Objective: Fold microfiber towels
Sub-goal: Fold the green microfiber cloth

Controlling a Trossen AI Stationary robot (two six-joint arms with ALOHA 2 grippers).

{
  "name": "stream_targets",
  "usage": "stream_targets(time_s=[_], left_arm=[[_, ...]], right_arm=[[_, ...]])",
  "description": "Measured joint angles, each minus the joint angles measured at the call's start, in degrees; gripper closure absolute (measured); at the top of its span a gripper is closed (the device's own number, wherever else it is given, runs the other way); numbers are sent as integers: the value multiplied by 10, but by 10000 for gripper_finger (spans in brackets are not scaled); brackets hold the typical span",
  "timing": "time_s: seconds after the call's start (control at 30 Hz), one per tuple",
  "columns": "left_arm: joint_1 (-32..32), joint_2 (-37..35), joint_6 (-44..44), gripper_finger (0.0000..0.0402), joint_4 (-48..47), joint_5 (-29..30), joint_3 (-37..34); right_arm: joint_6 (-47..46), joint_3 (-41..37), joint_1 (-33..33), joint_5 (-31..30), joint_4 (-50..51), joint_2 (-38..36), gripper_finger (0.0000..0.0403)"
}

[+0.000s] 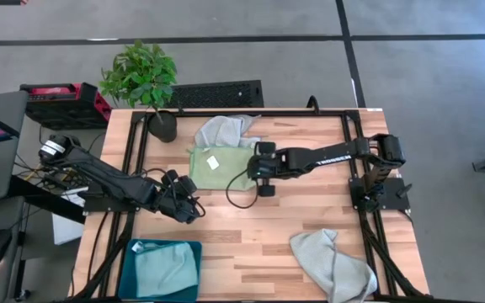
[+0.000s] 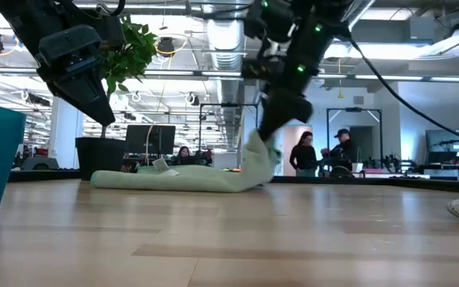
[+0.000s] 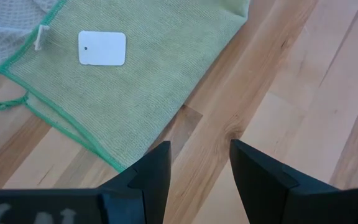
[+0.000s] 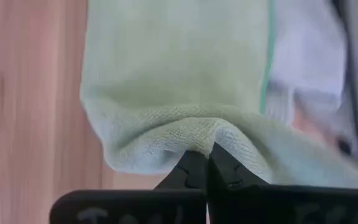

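Nearby—potted plant [image 1: 146,84], teal bin [image 1: 165,269]—right gripper [image 1: 258,160] clenched on green towel [image 1: 217,168], left gripper [image 1: 194,206] released.

Right end effector [image 4: 205,163] pinched shut on light green towel [image 4: 173,81] edge — fabric bunched, wooden table [image 4: 30,93] beside

bright even daylight, soft shadows — right wrist view blurred, low view backlit

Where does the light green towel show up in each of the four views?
High view: green towel at the table's middle, right end effector shut on its edge.
Low view: lying flat, one end lifted.
Left wrist view: upper left.
Right wrist view: fills the middle, pinched.
Shared landmark: its white tag.
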State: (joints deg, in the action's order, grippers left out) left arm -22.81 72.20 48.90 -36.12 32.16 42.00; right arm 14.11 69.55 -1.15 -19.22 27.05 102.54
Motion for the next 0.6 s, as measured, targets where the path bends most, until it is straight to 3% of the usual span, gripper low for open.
stream_targets(time_s=[0.23, 0.6], left_arm=[[0, 0, 0, 243, 0, 0, 0], [0, 0, 0, 243, -2, 0, 0]], right_arm=[[31, 2, -2, 28, -115, 0, 399], [54, 2, -10, 28, -193, 0, 399]])
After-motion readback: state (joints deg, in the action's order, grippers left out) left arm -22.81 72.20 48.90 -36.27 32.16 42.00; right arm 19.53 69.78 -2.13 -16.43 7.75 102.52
